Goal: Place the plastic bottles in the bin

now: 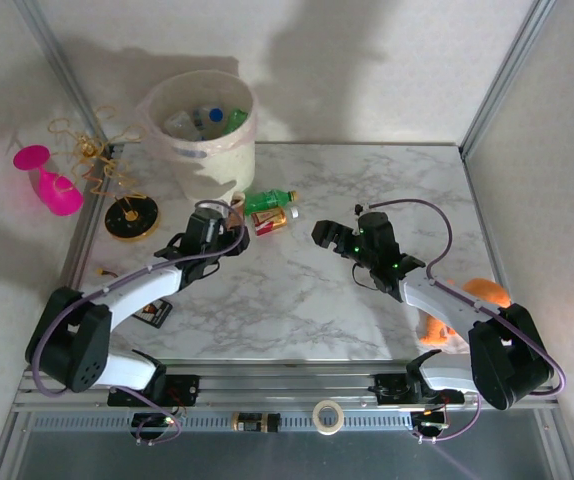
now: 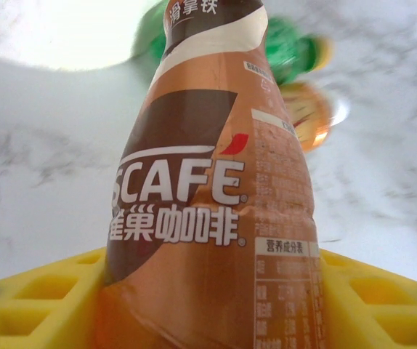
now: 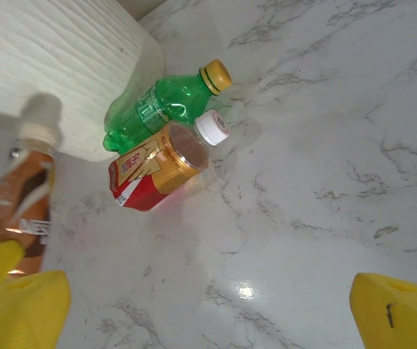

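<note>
Left wrist camera looks straight at the brown bottle (image 2: 216, 189), a coffee bottle with a copper label, which stands upright between my yellow fingers (image 2: 41, 298). My left gripper (image 2: 212, 254) is closed narrow on the lower body of this bottle, with one finger against each side (the label is creased there). Around the bottle I see the marble table (image 2: 41, 182), out of focus.

From the top camera, this gripper with its bottle is just in front of the bin (image 1: 207, 160), near the foot of its wall and not above the rim. Some bottles (image 1: 207, 118) lie inside the bin already. Just beside my left gripper, on its right side, a green bottle (image 1: 269, 199) lies on the table. A red and gold bottle (image 1: 270, 222) lies against it on the near side.

My right gripper (image 3: 208, 294) is spread wide and holds nothing. It hangs over bare marble, and the two lying bottles are ahead of it, well apart from its fingers.
</note>
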Tool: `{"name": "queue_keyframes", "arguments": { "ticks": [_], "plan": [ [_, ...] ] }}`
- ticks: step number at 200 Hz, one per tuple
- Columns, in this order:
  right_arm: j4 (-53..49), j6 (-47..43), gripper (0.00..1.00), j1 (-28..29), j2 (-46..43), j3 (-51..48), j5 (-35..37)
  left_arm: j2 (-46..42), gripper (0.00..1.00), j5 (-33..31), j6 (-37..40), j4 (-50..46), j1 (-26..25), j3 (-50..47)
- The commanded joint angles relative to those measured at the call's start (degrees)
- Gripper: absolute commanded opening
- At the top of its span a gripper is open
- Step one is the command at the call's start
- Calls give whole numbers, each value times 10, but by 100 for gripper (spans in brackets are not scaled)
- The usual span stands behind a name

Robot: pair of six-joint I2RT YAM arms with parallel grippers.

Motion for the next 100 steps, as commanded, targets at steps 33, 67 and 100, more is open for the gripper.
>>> {"name": "queue_keyframes", "arguments": {
  "ticks": [33,67,100],
  "plan": [
    [51,19,99,-2,7,-27,-9,-51,49,103,0,-9,-11,98],
    [57,18,99,-2,5,-37,-8,-37,49,111,2,-20,-10,180],
    [56,15,99,-2,-6,-48,-3,8,48,101,17,-36,2,270]
  ]
}}
